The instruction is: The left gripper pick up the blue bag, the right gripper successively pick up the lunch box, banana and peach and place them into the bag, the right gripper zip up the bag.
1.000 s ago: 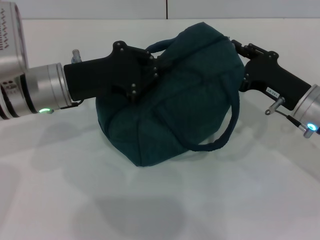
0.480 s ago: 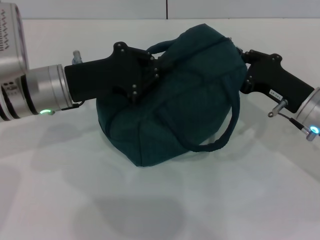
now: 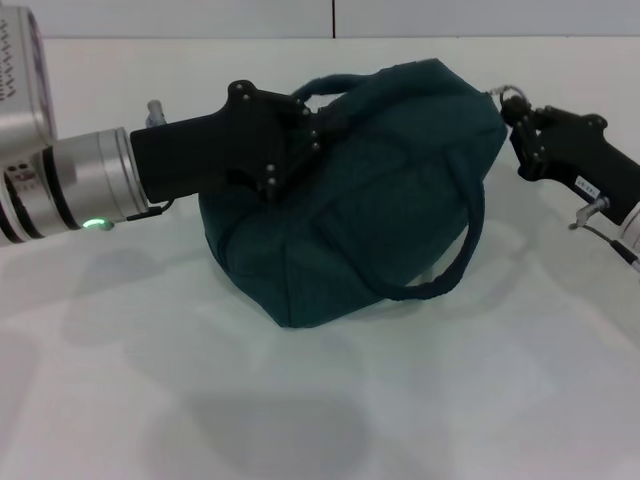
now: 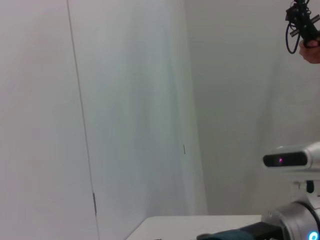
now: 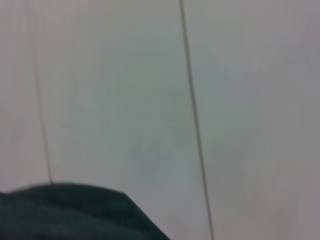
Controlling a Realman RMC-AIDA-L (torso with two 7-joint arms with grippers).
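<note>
Blue bag (image 3: 370, 190) sits bulging on the white table (image 3: 300, 400), one handle drooping down its front. Left gripper (image 3: 308, 125) is clamped on its upper left edge. Right gripper (image 3: 513, 112) pinches the metal zip ring (image 3: 511, 95) at the bag's right end.

White table (image 3: 320, 400) — only the blue bag (image 3: 370, 200) on it.

The blue bag (image 3: 360, 190) is dark teal fabric, bulging and closed, resting tilted on the white table. One loop handle droops down its front; the other arches over its top left.
</note>
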